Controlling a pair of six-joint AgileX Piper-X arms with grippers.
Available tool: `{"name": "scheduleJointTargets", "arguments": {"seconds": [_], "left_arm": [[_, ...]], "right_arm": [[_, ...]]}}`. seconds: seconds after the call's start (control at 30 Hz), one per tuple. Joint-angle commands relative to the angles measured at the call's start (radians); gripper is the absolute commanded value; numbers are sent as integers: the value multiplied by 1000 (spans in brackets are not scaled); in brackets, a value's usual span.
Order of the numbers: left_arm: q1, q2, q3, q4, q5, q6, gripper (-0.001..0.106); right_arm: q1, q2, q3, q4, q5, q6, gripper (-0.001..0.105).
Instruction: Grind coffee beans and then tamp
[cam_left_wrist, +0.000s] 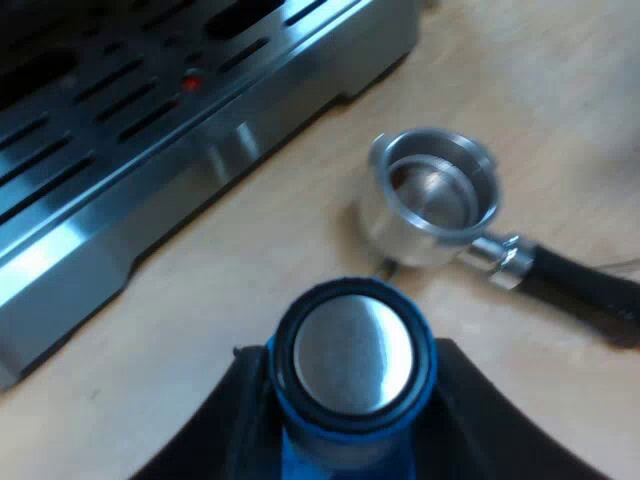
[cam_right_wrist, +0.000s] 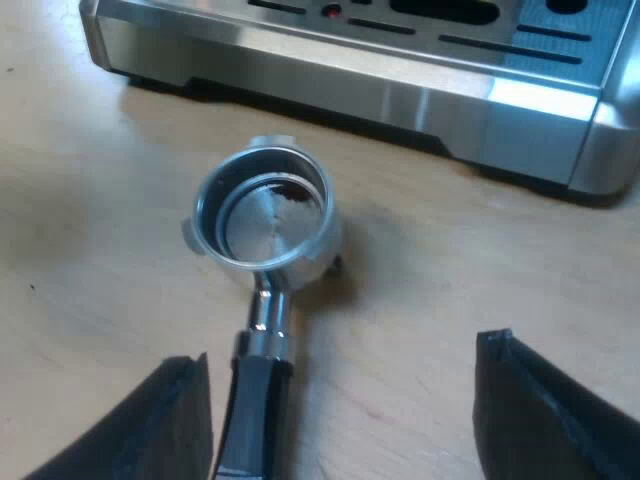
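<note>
Blue tamper (cam_left_wrist: 352, 352) clamped in the left gripper (cam_left_wrist: 350, 425) over the pale surface (cam_left_wrist: 250, 250), metal holder (cam_left_wrist: 432, 195) lying at its 1 o'clock. Right gripper (cam_right_wrist: 345, 420), fingers spread wide, angled down astride the holder's handle (cam_right_wrist: 255, 400), basket (cam_right_wrist: 265, 215) at 12 o'clock, espresso machine (cam_right_wrist: 400, 90) beyond

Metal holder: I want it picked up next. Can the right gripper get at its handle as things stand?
Probably yes. The right gripper is open, and the handle lies between its fingers, close to one. Nothing covers it, and the metal holder lies loose on the table.
</note>
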Motion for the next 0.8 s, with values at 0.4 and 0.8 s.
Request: {"name": "scheduleJointTargets", "arguments": {"seconds": [0.4,0.8], "left_arm": [[-102,24,-94,-14,-36,-3,9],[-109,218,-253,-14,-24,16,9]], "right_arm": [[0,-6,155,-301,3,-246,59],[0,-6,162,-334,-131,-244,59]]}}
